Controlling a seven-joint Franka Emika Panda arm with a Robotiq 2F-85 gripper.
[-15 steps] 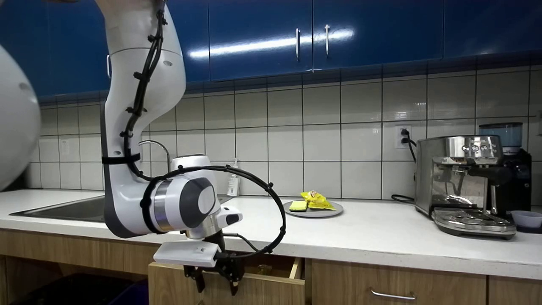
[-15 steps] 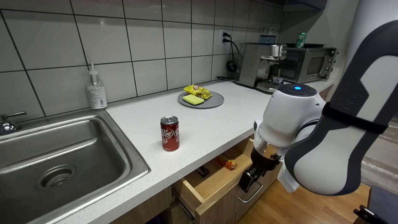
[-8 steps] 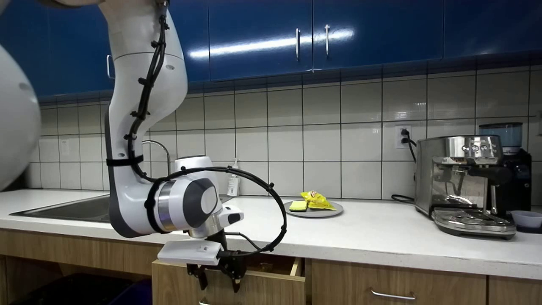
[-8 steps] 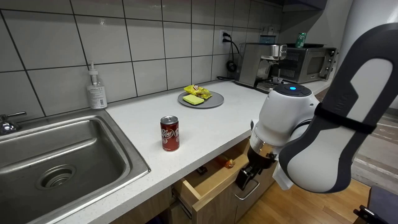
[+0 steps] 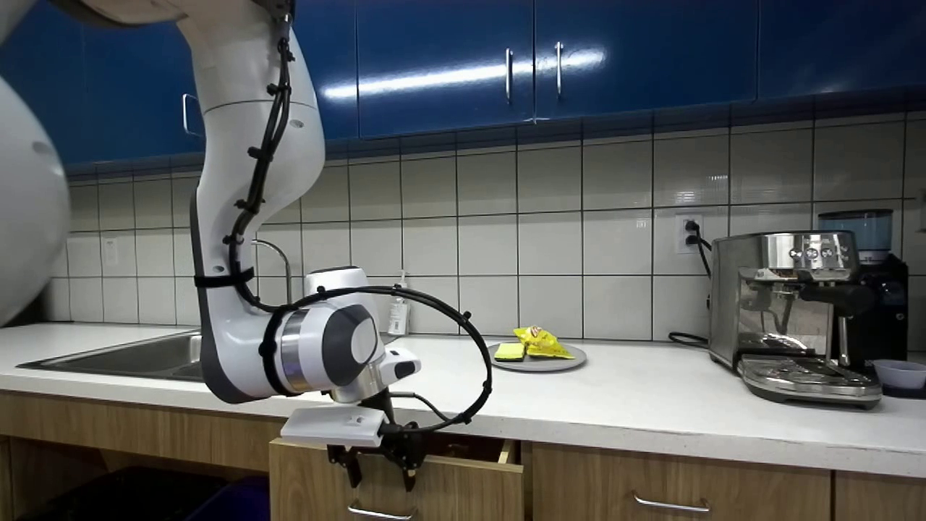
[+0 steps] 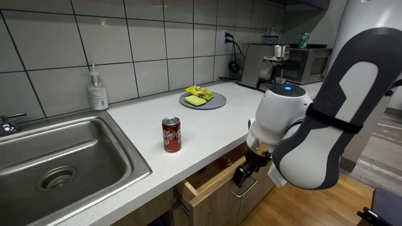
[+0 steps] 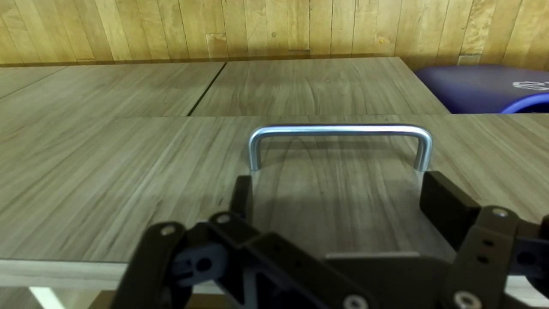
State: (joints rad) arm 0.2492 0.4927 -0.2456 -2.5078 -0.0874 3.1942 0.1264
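My gripper (image 5: 382, 485) stands open in front of the partly pulled-out wooden drawer (image 5: 463, 499), fingers pointing down. Nothing is between the fingers in the wrist view. The silver drawer handle (image 7: 343, 129) lies just beyond the fingertips, its two posts roughly in line with them. In an exterior view the gripper (image 6: 239, 182) is close against the drawer front (image 6: 213, 205), above the handle (image 6: 245, 190); exact contact cannot be told. Inside the drawer sit a reddish packet (image 6: 224, 161) and a small dark item (image 6: 202, 170), both in shadow.
On the white counter (image 6: 141, 125) are a red soda can (image 6: 172, 135) and a grey plate (image 6: 216, 102) with a yellow bag (image 6: 201, 91) and sponge (image 6: 195, 100). The sink (image 6: 125, 131), soap bottle (image 6: 98, 94) and espresso machine (image 5: 788, 318) are nearby. A purple bin (image 7: 476, 86) stands below.
The drawer has slid inward, toward the cabinet, with the open gripper moving along with it. Less of its inside shows, and the handle has come into view below the fingers.
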